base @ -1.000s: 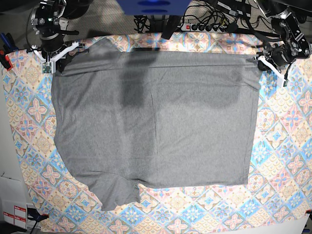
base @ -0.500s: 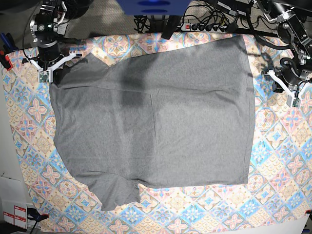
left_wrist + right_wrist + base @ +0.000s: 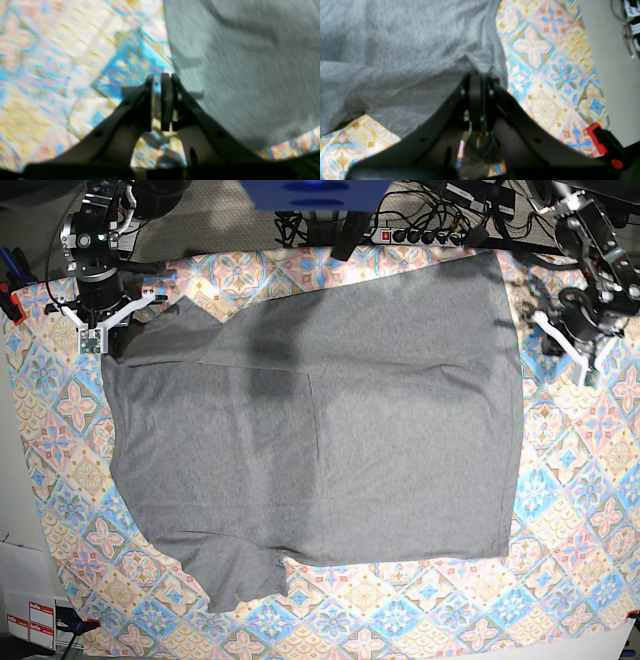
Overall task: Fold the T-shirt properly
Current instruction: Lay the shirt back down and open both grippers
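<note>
From the base view you see the whole T-shirt (image 3: pixel 320 440) spread flat across the patterned tablecloth (image 3: pixel 580 480) on the counter, one sleeve pointing toward the near edge, with a power strip (image 3: pixel 420 235) and cables beyond the cloth's far edge. That view does not settle what your claws are doing; the wrist views do. In the right wrist view your right claw (image 3: pixel 477 82) is clenched on a pinched-up ridge of the T-shirt (image 3: pixel 395 50), the grey cloth rising into a small peak right at its tips and draping away to one side, with bare tablecloth (image 3: pixel 552 65) on the other and a red clamp (image 3: pixel 597 135) holding the cloth's edge down nearby. In the left wrist view, which is blurred, your left claw (image 3: pixel 161 82) stands with its pads nearly together and nothing between them; the T-shirt's edge (image 3: pixel 245 62) lies just beside it, apart from the tips, and tablecloth (image 3: pixel 62 62) shows under and past it. In the base view the left claw (image 3: pixel 570 345) sits off the shirt's side hem, and the right claw (image 3: pixel 100 320) sits at the far corner.
</note>
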### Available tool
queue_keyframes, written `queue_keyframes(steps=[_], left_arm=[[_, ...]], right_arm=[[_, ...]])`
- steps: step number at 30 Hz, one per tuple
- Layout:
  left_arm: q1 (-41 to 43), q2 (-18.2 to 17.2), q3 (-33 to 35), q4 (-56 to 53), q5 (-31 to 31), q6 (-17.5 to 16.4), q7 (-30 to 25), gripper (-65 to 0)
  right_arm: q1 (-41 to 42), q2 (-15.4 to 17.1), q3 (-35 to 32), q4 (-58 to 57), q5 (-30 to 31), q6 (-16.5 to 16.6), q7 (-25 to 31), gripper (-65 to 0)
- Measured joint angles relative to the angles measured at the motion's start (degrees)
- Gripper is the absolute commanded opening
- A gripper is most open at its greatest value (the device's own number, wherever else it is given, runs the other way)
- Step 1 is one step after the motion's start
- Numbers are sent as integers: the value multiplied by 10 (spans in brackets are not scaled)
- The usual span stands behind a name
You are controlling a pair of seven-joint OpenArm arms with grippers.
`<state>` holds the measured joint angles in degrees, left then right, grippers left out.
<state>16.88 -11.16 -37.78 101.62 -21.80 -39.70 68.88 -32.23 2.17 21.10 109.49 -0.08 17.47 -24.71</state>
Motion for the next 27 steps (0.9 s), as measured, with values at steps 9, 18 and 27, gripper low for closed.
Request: queue_keyframes(steps=[9,18,27], left_arm=[[104,51,37,4,-6,-2,-101,-357],[114,53,33,-114,-22,-2,-139,-347],[78,48,31,-177,-49,-13,-174,-347]], right_arm=[[0,-1,0,0,-61,2,2,-643],[0,-2,-12,0,-76,3,2,-643],[-7,-1,-12,-1,-77,3,3,-643]])
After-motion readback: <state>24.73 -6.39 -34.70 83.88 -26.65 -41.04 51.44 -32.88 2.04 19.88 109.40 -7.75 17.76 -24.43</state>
